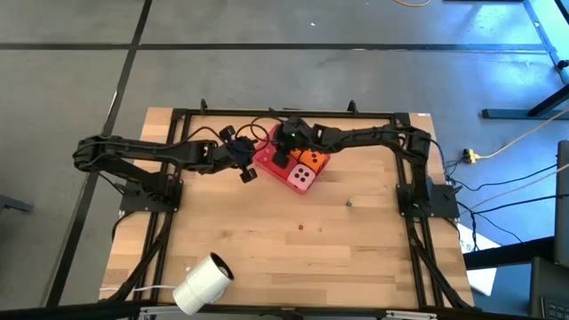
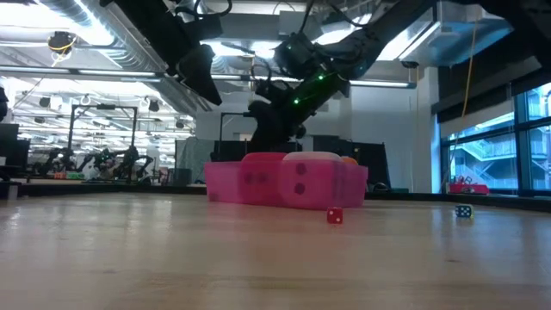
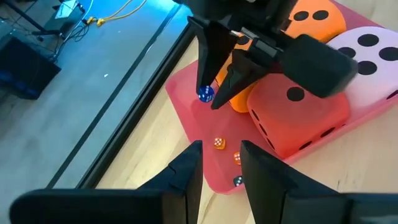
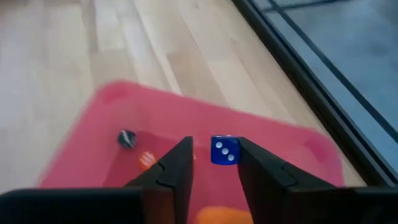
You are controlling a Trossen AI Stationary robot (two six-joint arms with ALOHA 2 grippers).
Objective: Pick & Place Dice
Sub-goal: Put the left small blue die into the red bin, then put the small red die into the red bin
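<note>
Right gripper [image 4: 214,165], above the tray's [image 4: 280,143] twelve o'clock edge, brackets a blue die [image 4: 224,151]; whether its fingers are pinching it cannot be told. If dropped, the die might bounce out. Left gripper [image 3: 219,163] waits at nine o'clock, fingers slightly apart.

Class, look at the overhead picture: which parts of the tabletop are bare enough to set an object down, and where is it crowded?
Bare wood: the near half of the table, between the red tray and the white roll, apart from two tiny dice. Crowded: the far middle, where both hands, left and right, meet over the tray holding the large dice.
</note>
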